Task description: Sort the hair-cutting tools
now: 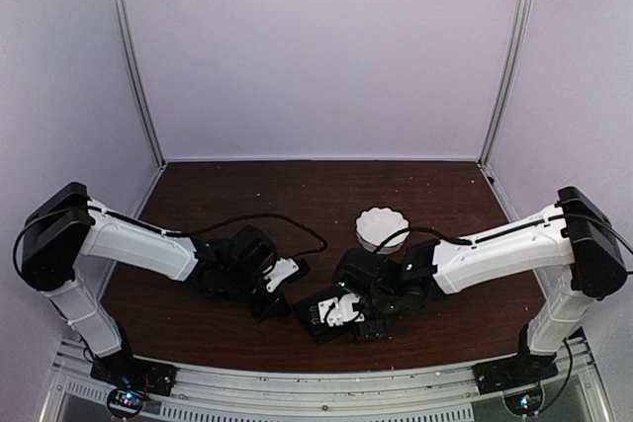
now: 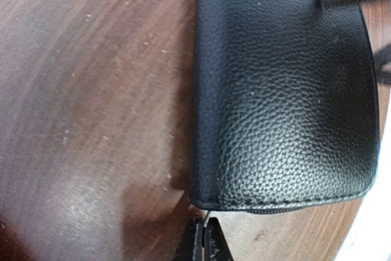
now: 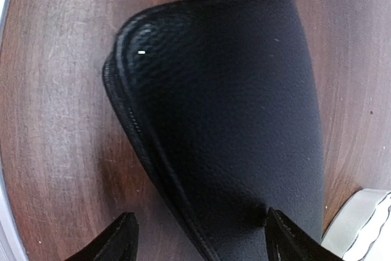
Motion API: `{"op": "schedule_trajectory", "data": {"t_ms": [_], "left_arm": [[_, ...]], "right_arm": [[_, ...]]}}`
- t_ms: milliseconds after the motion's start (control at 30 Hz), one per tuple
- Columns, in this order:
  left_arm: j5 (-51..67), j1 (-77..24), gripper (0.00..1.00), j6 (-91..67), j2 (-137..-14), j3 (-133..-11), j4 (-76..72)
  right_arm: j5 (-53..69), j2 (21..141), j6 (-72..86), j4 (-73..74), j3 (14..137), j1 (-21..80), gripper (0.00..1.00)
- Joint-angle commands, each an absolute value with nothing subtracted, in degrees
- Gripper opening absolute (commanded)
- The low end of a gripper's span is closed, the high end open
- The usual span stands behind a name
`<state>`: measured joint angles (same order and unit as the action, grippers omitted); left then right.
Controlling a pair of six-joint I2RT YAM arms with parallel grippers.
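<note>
The flat black zip case [image 1: 318,321] lies near the table's front edge between my two grippers. No scissors or black clips show in any view. My left gripper [image 2: 206,239] is shut at the case's [image 2: 287,90] near corner, with a thin silver zip pull pinched between its fingers. It also shows in the top view [image 1: 284,286]. My right gripper [image 3: 201,236] is open over the case [image 3: 226,90]. One fingertip [image 3: 281,236] rests on the case's top and the other [image 3: 122,239] stands beside the zipped edge, above the wood. It also shows in the top view [image 1: 346,311].
A white scalloped dish [image 1: 381,227] stands behind the right gripper, mid-table. The metal rail of the table's near edge [image 3: 366,224] is close to the case's front side. Brown wooden table [image 1: 247,195] stretches to the back wall.
</note>
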<state>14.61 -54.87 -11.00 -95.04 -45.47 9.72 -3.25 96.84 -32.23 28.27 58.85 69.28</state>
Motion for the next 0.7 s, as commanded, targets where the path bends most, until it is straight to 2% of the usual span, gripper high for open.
{"op": "schedule_trajectory", "data": {"t_ms": [0,133,300,400,533,667], "left_arm": [[15.12,-52.93,0.0,-9.67,-95.99,-46.81,7.13],[15.72,-51.8,0.0,-9.0,-96.13,-47.69,7.29],[16.36,-51.59,0.0,-8.49,-96.57,-48.49,7.38],[16.44,-51.59,0.0,-8.32,-96.68,-48.52,7.59],[16.31,-51.5,0.0,-7.97,-96.51,-48.52,7.9],[16.26,-51.33,0.0,-7.83,-96.37,-48.69,8.0]], "right_arm": [[-5.46,98.82,-34.46,24.04,59.75,71.85,0.73],[-12.78,99.84,-35.77,19.94,59.43,74.4,0.72],[-11.77,100.24,-34.88,18.13,60.26,74.88,0.71],[-11.0,99.98,-34.08,17.2,60.05,74.87,0.59],[-10.29,100.16,-33.6,17.42,60.38,74.86,0.37],[-10.96,101.52,-33.64,16.45,60.35,74.83,0.24]]}}
